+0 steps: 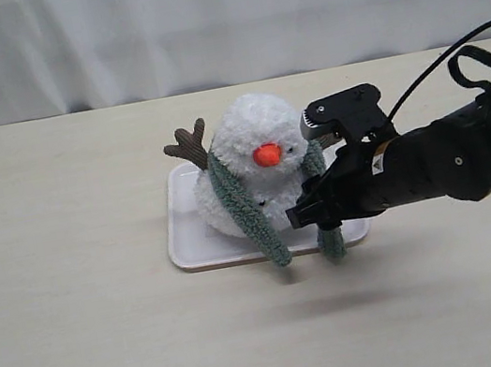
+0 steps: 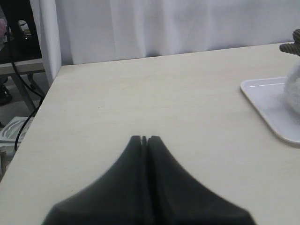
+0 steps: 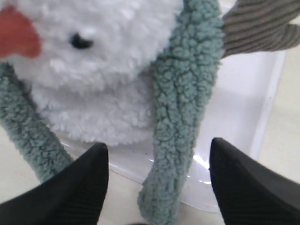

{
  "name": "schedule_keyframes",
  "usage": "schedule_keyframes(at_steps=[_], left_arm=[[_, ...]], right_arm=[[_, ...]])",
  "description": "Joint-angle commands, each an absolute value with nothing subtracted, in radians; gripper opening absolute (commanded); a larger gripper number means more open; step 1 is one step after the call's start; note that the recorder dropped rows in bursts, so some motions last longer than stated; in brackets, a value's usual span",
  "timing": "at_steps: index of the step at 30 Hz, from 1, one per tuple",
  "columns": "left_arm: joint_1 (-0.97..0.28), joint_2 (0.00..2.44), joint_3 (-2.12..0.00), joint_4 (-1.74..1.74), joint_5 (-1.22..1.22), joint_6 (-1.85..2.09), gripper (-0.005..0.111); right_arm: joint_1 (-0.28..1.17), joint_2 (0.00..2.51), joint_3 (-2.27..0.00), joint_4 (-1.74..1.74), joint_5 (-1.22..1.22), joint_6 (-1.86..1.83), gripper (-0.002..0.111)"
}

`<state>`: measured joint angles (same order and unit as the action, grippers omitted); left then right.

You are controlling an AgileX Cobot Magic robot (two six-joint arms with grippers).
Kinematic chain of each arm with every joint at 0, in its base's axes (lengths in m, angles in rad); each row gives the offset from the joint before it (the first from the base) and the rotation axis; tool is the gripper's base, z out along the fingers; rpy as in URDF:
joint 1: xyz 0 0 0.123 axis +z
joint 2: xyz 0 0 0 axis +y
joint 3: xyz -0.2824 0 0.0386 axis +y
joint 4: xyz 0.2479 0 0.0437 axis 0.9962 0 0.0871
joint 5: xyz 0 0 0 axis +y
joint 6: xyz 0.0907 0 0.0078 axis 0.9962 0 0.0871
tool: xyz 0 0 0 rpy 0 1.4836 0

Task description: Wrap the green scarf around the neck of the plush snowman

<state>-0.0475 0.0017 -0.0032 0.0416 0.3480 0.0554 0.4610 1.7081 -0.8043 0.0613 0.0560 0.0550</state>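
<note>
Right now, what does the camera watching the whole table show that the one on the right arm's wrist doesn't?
Only the table view: the whole plush snowman, the twig arm on the side away from the claw, the black robot arm and the curtain. Only the wrist view: up close, the claw stands open, its fingers on either side of one hanging end of the green scarf. Both: snowman, scarf, orange nose, tray.

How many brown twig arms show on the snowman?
2. One twig arm sticks up at the exterior view's left; the other shows clearly only in the right wrist view, beside the scarf.
</note>
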Motion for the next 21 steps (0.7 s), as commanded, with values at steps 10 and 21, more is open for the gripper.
schedule_keyframes(at_steps=[10,21], left_arm=[[-0.046,0.0,0.0,0.041,0.332,0.054,0.0],[-0.046,0.0,0.0,0.041,0.332,0.054,0.0]], right_arm=[[0.457,1.815,-0.802,0.067,-0.014,0.046,0.046],[0.457,1.797,-0.802,0.105,0.044,0.049,0.004]])
